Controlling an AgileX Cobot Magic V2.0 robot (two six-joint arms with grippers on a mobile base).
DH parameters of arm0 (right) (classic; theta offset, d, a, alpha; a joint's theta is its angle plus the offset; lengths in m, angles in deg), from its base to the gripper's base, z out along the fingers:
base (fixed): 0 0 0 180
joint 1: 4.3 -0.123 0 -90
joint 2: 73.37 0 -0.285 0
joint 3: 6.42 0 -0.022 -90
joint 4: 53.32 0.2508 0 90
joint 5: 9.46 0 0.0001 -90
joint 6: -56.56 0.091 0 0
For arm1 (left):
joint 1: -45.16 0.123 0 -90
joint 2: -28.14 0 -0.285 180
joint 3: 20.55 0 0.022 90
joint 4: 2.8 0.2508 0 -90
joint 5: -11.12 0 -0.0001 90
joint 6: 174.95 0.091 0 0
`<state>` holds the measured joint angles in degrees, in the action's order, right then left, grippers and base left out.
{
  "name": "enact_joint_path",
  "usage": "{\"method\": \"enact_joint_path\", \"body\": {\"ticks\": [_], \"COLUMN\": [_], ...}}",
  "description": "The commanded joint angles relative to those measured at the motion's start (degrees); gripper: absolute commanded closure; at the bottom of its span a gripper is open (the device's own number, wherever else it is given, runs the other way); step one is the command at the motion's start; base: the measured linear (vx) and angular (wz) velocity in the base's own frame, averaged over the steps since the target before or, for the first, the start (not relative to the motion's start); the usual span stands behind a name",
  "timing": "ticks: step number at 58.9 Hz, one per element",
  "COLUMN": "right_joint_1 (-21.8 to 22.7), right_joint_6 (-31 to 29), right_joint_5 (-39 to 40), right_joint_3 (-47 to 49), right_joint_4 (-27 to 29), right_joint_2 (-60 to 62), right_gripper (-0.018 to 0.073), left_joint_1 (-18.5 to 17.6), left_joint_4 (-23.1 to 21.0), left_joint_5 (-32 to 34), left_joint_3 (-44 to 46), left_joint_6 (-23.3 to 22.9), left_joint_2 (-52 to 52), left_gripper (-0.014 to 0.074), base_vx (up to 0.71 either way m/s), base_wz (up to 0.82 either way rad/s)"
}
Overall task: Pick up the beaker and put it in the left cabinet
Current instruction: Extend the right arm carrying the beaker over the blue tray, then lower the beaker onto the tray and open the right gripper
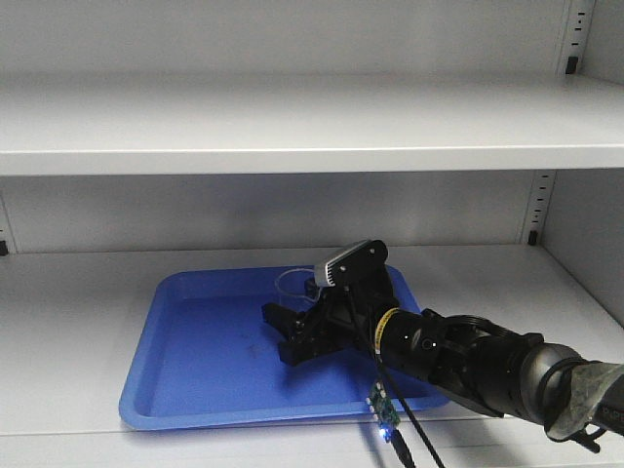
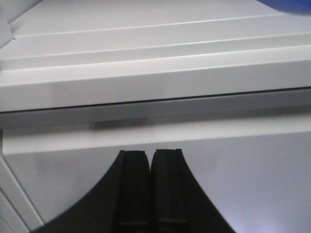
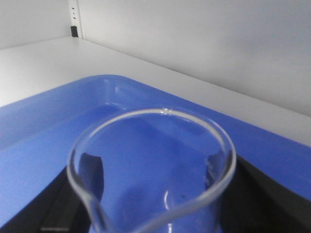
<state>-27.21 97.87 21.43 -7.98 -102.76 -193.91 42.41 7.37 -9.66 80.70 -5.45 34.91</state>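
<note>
The beaker (image 1: 292, 284) stands upright on a blue tray (image 1: 195, 375), toward the tray's 1 o'clock corner, and the tray lies on the lower shelf of the cabinet (image 1: 292, 132). In the front view only the beaker's rim and a sliver of wall show — the right gripper (image 1: 292, 331) and its wrist camera cover the rest.

The right arm reaches in from 4 o'clock, its sleeve cut off at the frame's lower right edge. In the right wrist view the beaker (image 3: 155, 165) fills the lower half, pour spout at 6 o'clock, its base out of frame. Black fingers (image 3: 252, 194) sit on either side of the glass (one at 8 o'clock, one at 4 o'clock), spread wide. Whether they touch the glass is hard to say, since the walls are clear and the lower part is cropped; the jaws look parted around it rather than clamped.

The left gripper (image 2: 149, 160) appears only in its own wrist view — two dark pads pressed together at 6 o'clock, nothing between them. Beyond it are grey shelf edges, blurred, and a scrap of blue (image 2: 286, 6) at 1 o'clock, too cropped to identify for certain.

A slotted rail (image 1: 575, 39) runs up the back right corner.
</note>
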Motion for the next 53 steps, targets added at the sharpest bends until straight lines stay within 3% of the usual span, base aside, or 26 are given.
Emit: {"method": "enact_joint_path", "body": {"ticks": [1, 8, 53], "right_joint_1": [0.1, 0.1, 0.2], "right_joint_6": [0.1, 0.9, 0.9], "right_joint_5": [2.4, 1.0, 1.9], "right_joint_3": [1.8, 1.8, 1.8], "right_joint_4": [2.2, 2.2, 2.2], "right_joint_2": [3.2, 3.2, 9.0], "right_gripper": [-0.0039, -0.0073, -0.0032], "left_joint_1": [-0.3, -0.3, -0.3], "left_joint_4": [0.2, 0.2, 0.2], "left_joint_5": [4.3, 4.3, 4.3], "left_joint_3": [0.9, 0.9, 0.9], "left_joint_6": [-0.2, -0.2, -0.2], "left_joint_2": [-0.6, -0.6, -0.6], "left_gripper": [0.0593, 0.0593, 0.0593], "base_vx": [0.0, 0.0, 0.0], "base_wz": [0.0, 0.0, 0.0]}}
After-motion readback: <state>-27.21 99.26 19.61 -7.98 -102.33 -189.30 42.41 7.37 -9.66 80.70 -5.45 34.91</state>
